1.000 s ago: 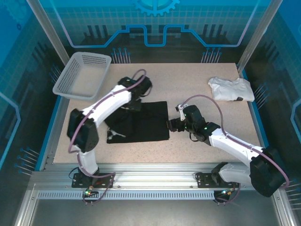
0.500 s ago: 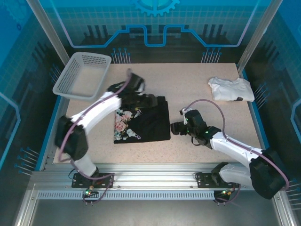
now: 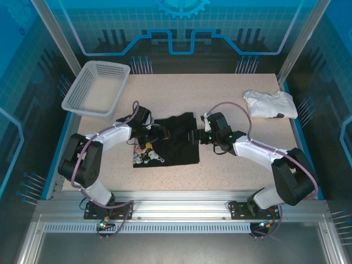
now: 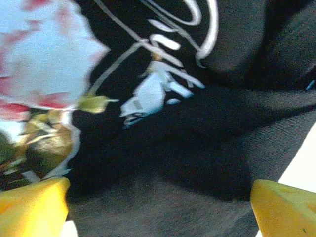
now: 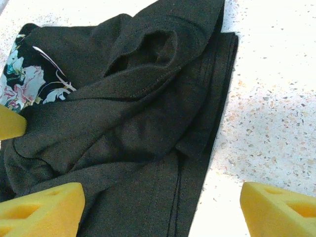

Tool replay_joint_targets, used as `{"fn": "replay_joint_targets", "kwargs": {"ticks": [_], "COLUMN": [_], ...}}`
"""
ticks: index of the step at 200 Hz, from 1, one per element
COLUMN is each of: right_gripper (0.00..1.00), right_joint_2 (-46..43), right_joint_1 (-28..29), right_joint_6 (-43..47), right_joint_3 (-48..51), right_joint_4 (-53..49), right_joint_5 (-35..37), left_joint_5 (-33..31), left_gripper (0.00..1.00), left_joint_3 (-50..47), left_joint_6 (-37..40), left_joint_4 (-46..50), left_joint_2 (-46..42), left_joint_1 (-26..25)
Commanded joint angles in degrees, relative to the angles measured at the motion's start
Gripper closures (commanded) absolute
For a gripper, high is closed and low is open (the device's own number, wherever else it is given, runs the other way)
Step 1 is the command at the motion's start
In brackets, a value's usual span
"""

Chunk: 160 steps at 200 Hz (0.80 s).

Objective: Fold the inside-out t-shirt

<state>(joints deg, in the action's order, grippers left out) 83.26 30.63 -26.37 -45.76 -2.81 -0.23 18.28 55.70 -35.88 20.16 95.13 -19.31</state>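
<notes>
The inside-out t-shirt [image 3: 176, 146] lies crumpled and partly folded in the middle of the table, black, with a flowered print [image 3: 144, 154] showing at its left. My left gripper [image 3: 151, 132] hangs open at its upper left. In the left wrist view its yellow fingertips [image 4: 32, 207] stand wide apart over the dark cloth [image 4: 187, 148] with nothing between them. My right gripper [image 3: 193, 136] is open at the shirt's right edge. In the right wrist view its fingers [image 5: 42, 210] straddle the hem [image 5: 197, 163], one over cloth and one over bare table.
A smaller white folded garment [image 3: 269, 103] lies at the back right. A pale plastic basket [image 3: 96, 87] stands at the back left corner. Speckled tabletop [image 3: 220, 170] runs along the front and right of the shirt.
My left gripper has opened and let go of the cloth, and has come down lower over the shirt. The flowered print has come into view. My right gripper has moved up to the shirt's right edge.
</notes>
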Motion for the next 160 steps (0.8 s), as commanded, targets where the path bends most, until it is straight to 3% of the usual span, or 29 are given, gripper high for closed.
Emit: {"fn": "replay_joint_targets", "kwargs": {"ticks": [1,43,69,91,126,160], "right_gripper": [0.17,0.16,0.16,0.16,0.18,0.23], "right_joint_2": [-1.9,-9.3,-16.5,-19.9,-18.4,-11.8], "right_joint_1": [-0.8,-7.0,-15.2,-19.6,-17.7,-5.4], "right_joint_6": [-0.6,0.6,-2.7,-4.7,-4.4,-3.2], "right_joint_3": [0.4,3.2,6.8,8.6,9.8,8.3], "right_joint_4": [-2.7,-8.6,-10.7,-11.1,-7.0,-0.7], "right_joint_5": [1.2,5.1,5.7,4.2,-2.2,-6.8], "left_joint_5": [8.8,10.3,16.0,18.1,17.8,12.4], "left_gripper": [0.07,0.08,0.11,0.11,0.08,0.09], "left_joint_3": [0.1,3.4,5.3,6.6,2.1,-4.6], "left_joint_6": [-3.1,-6.7,-12.1,-10.2,-3.8,-3.6], "left_joint_4": [-9.1,-15.8,-25.1,-25.9,-21.1,-13.7], "left_joint_2": [0.7,0.4,6.4,6.6,-3.2,-9.6], "left_joint_1": [-3.8,-14.6,-18.7,-20.2,-14.7,-0.1]}}
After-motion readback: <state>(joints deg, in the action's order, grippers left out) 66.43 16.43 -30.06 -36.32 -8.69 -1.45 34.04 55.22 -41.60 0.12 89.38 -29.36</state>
